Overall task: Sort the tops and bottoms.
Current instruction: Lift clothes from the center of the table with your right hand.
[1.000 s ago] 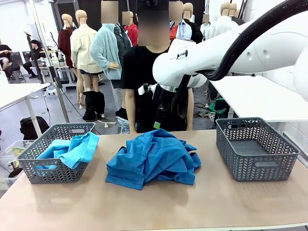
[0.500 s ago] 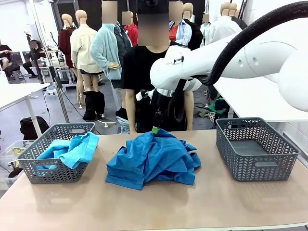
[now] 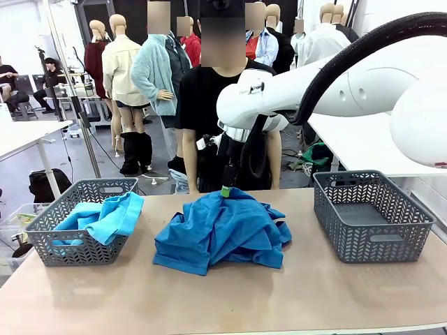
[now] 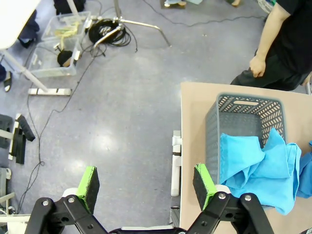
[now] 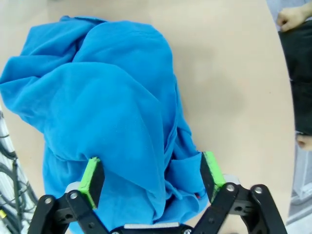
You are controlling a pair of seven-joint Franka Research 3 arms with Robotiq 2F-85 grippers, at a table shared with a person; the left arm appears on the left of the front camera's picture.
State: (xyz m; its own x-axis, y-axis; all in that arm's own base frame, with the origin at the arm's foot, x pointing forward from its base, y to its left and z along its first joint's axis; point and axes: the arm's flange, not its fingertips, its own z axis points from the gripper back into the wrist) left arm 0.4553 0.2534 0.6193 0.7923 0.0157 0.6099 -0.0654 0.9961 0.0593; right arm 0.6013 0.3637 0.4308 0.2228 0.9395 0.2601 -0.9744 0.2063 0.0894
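R gripper (image 5: 150, 165) is sitting wide open, pads (image 5: 91, 173) straddling top of blue tops (image 3: 220, 234). L gripper (image 4: 146, 183) is hanging open over floor (image 4: 122, 97), beside basket (image 4: 212, 126).

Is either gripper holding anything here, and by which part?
Nothing is held. The right gripper stands open astride the far edge of the pile of blue garments, pads not closed on it; the left gripper is open and empty.
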